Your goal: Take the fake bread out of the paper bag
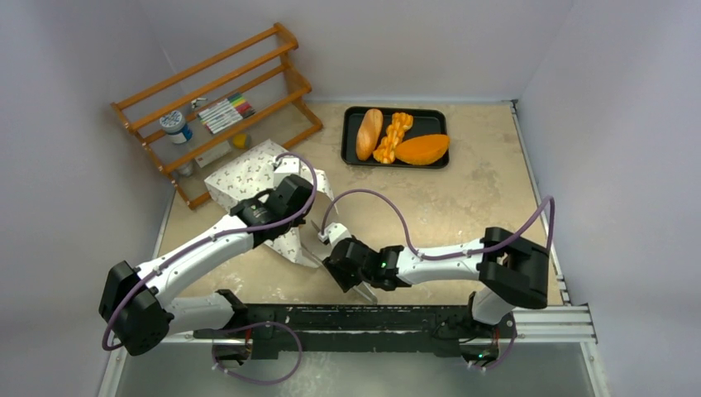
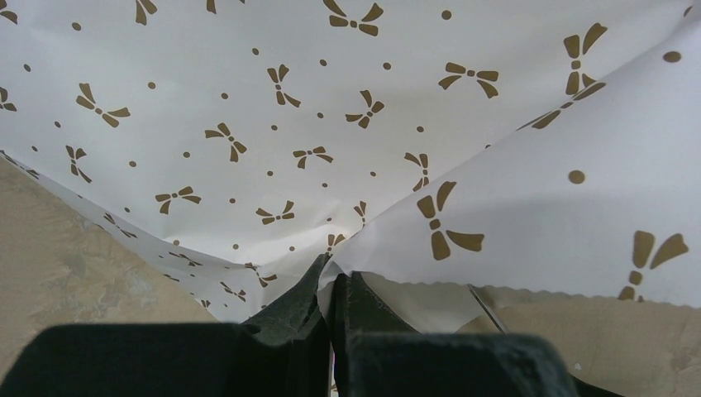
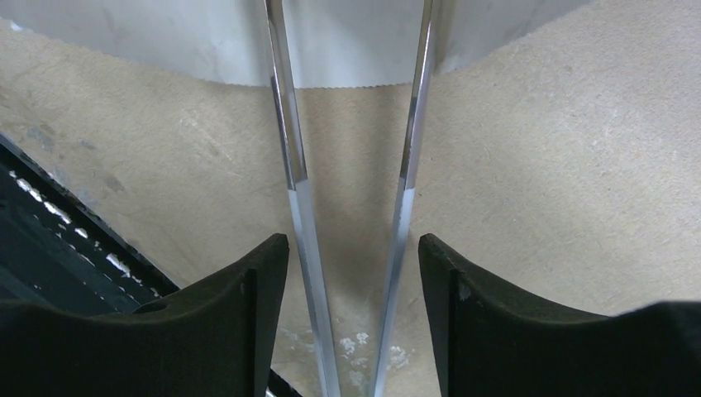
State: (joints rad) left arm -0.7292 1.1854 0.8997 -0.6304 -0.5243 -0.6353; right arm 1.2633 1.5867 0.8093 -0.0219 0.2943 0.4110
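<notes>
- Off-white paper printed with tan bows: one paper bag [image 1: 248, 178] lies on its side on the table [image 1: 463, 207], its mouth turned toward the arm bases.
- The left gripper [image 2: 333, 285] is pinched together on the edge of the bag's mouth, with paper caught between its fingers. This grip probably holds the mouth steady and lifted so a tool can get in.
- Just in front of the bag's mouth, the right gripper [image 3: 354, 248] is clamped around one pair of metal tongs [image 3: 296, 190], one finger outside each of the two arms. Squeezing should close the tips and give reach deep into the bag.
- The tong tips run out of the wrist view, toward the bag's scalloped edge.
- Fake bread, three pieces: a long loaf [image 1: 369, 132], a twisted piece [image 1: 394, 136] and an orange wedge [image 1: 422, 150]. They lie side by side on one black tray [image 1: 430, 122], well beyond the bag toward the far wall.
- Whether any bread remains inside the bag cannot be seen.
- One wooden rack [image 1: 202, 68] stands just behind the bag.
</notes>
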